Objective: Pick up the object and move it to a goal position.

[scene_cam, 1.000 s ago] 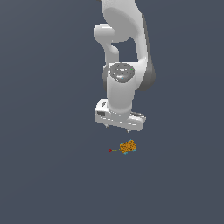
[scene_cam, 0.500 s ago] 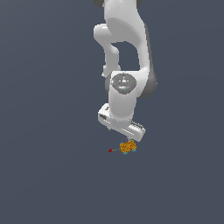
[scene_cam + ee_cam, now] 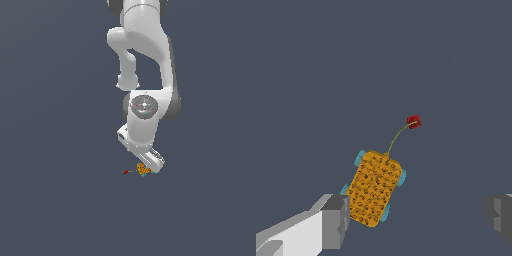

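Observation:
The object (image 3: 143, 170) is a tiny orange speckled piece with cyan edges and a thin stem ending in a red tip (image 3: 126, 172), lying on the dark floor. In the wrist view the object (image 3: 375, 189) lies between the fingers, close to one finger (image 3: 335, 221) and well apart from the other finger (image 3: 500, 216). My gripper (image 3: 148, 169) hangs tilted right above the object, its body hiding part of it in the exterior view. The jaws stand wide open and hold nothing.
The white arm (image 3: 145, 75) rises from the gripper to the top of the exterior view. The flat dark grey floor (image 3: 60, 200) runs all around.
The gripper has come down and turned, moving toward the exterior view's bottom until it sits right over the object. The object has not moved.

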Motion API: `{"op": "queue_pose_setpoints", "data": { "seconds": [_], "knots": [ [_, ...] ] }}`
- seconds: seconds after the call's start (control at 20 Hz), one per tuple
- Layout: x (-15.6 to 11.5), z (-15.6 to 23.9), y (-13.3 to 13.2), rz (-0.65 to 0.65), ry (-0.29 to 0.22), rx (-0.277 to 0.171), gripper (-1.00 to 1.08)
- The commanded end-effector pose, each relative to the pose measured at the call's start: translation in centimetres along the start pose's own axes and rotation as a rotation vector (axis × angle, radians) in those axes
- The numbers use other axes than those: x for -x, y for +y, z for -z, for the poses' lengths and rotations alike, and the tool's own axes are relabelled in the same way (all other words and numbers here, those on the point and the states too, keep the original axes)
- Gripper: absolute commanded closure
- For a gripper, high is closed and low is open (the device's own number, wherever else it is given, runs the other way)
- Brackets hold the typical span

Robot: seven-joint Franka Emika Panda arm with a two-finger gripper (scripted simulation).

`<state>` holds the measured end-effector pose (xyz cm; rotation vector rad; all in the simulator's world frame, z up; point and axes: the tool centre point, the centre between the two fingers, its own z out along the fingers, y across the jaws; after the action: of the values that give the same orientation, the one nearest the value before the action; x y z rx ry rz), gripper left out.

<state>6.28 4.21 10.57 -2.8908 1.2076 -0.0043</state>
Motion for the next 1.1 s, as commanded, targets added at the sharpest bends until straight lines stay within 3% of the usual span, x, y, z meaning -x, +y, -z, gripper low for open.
{"op": "queue_pose_setpoints", "data": {
  "seconds": [0.0, 0.55, 1.05],
  "knots": [
    [-0.1, -0.6, -0.4, -0.068, -0.001, 0.001, -0.92],
    [-0.2, -3.0, -1.7, -0.328, 0.001, 0.006, -0.92],
    [-0.1, -4.0, -2.3, -0.434, 0.003, 0.009, -0.92]
  ]
}}
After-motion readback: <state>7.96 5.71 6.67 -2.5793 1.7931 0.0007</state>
